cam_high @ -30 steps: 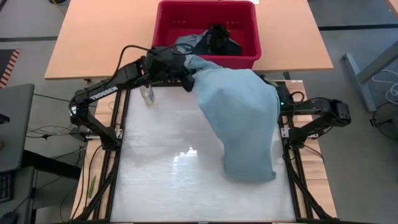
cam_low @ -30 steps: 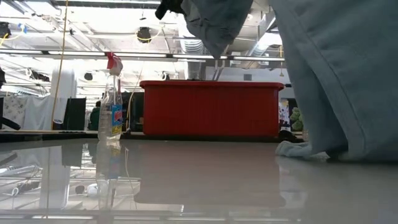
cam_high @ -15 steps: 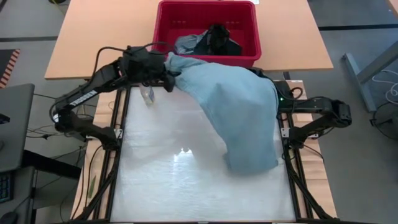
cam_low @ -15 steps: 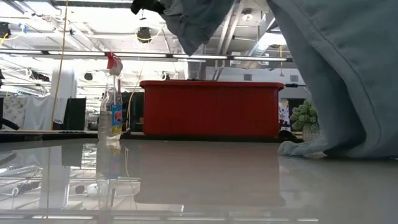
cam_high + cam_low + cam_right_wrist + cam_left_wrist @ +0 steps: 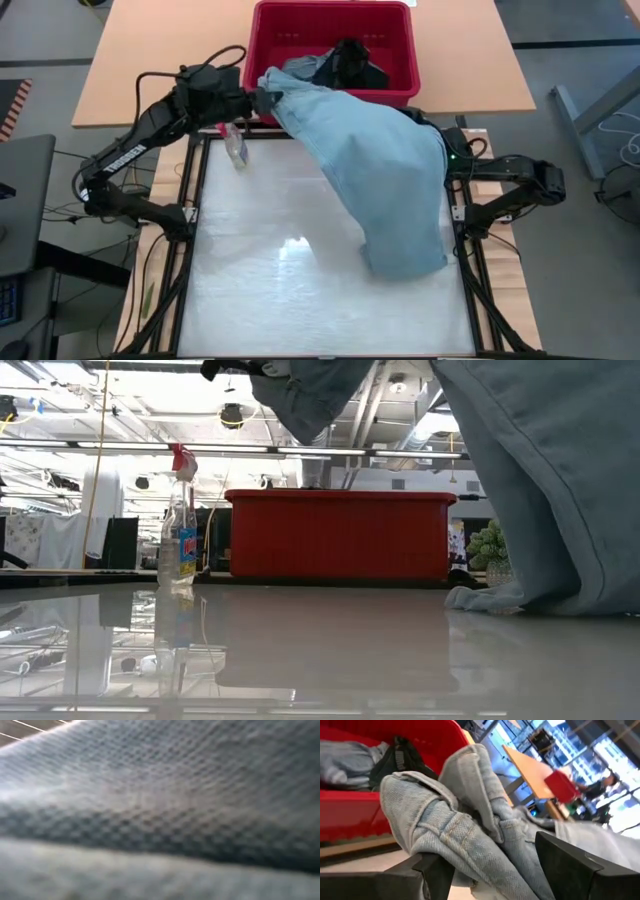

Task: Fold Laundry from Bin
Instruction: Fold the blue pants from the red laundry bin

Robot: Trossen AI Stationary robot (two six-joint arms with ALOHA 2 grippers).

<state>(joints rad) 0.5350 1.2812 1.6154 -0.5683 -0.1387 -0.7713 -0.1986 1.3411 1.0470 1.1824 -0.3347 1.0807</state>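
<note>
1 light blue garment [image 5: 385,175] hanging in front of the red bin [image 5: 268,30], I saw left gripper [image 5: 262,100] fingers apart around its bunched edge, right gripper buried under cloth, shut.

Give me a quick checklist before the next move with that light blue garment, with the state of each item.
1. Left gripper jaws apart around the light blue garment: ok.
2. Garment out of the red bin: ok; it hangs in front of the bin.
3. Garment spread flat on the table: not ok, bunched.
4. Right gripper's hold: cannot tell, cloth covers it.
5. Spray bottle clear of the garment: ok, close by though.
6. Bin emptied: not ok, dark clothes remain.
</note>
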